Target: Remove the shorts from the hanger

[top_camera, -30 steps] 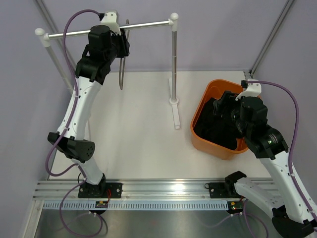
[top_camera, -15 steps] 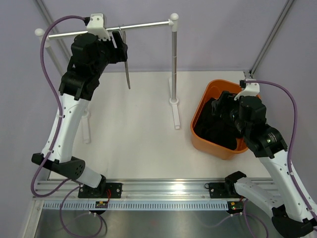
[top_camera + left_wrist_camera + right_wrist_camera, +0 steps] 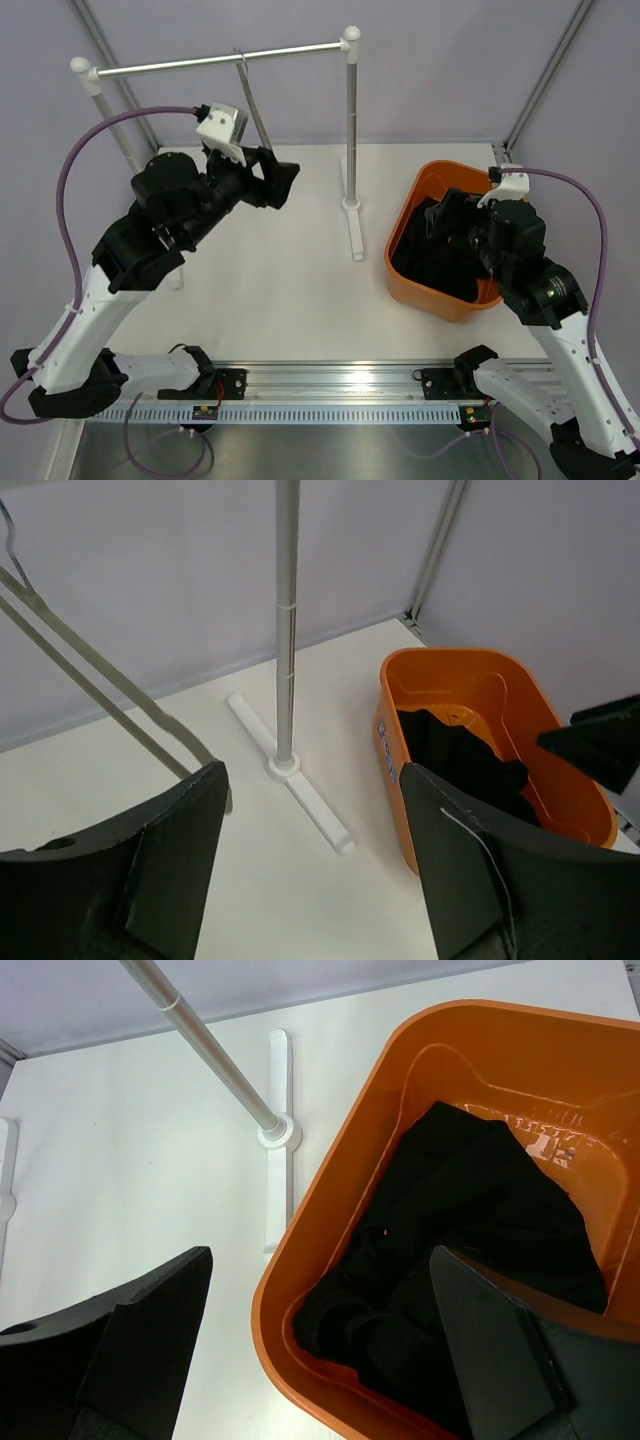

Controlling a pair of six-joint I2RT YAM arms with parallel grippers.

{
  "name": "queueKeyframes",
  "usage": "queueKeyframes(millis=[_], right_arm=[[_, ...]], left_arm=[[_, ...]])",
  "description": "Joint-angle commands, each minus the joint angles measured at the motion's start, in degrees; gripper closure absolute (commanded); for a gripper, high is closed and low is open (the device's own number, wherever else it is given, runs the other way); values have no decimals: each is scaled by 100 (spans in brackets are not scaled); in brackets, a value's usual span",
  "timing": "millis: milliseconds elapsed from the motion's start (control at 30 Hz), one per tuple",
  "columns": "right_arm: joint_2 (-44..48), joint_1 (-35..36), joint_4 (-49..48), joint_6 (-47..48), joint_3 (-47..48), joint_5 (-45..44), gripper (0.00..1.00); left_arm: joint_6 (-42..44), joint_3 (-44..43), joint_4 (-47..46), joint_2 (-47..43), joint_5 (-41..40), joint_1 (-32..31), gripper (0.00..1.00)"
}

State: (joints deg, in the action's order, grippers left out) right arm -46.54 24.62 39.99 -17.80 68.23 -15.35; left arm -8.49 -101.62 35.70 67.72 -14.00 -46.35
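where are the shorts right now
The shorts lie bunched inside the orange bin on the table's right side, below the right pincer; the hanger on the rail is bare.

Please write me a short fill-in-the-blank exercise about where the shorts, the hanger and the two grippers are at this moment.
1. The shorts lie inside the ____ bin.
2. The hanger hangs by its hook from the silver ____.
3. The left gripper is open and holds ____.
4. The right gripper hovers open above the ____.

Missing words: orange; rail; nothing; bin
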Motion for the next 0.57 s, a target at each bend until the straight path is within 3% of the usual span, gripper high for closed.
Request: queueKeyframes(millis=[0,133,333,533], right_arm=[[66,-19,140,31,226,76,1],[154,-28,176,-74,209,217,1],[523,-28,-201,-276,-195,568,1],[620,-19,-272,-276,-362,753,0]], left_arm=[[85,597,-90,-548,-638,-557,26],[-179,1407,-265,-1338,-473,-867,26],[-469,2382,-231,-1815,-358,-938,26],[-487,2735,-196,-2061,-384,-938,25]])
